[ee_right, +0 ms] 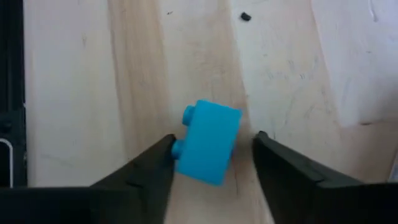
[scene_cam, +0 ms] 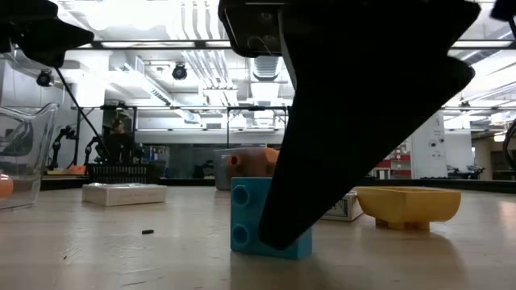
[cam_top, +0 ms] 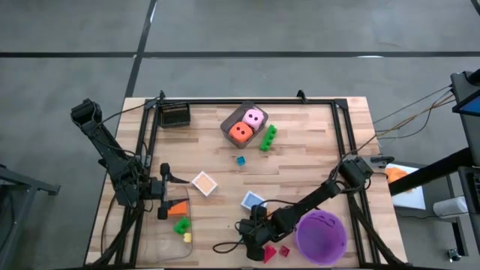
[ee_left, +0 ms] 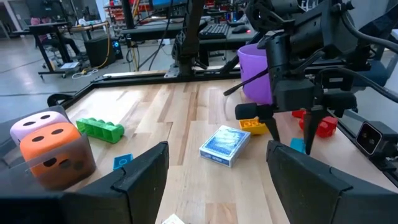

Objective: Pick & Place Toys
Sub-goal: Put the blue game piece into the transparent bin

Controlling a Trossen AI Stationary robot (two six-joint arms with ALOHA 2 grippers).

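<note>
Purple bucket (cam_top: 322,235), clear tray (cam_top: 166,225)

From overhead I see a grey concrete floor (cam_top: 75,45) crossed by dark seams around the wooden desk (cam_top: 315,150). Across the desk, the room is a big lab: rows of bright ceiling lights (scene_cam: 193,24), pale ducts, and workbenches (ee_left: 50,28) with monitors behind.

No readable text or labels
</note>
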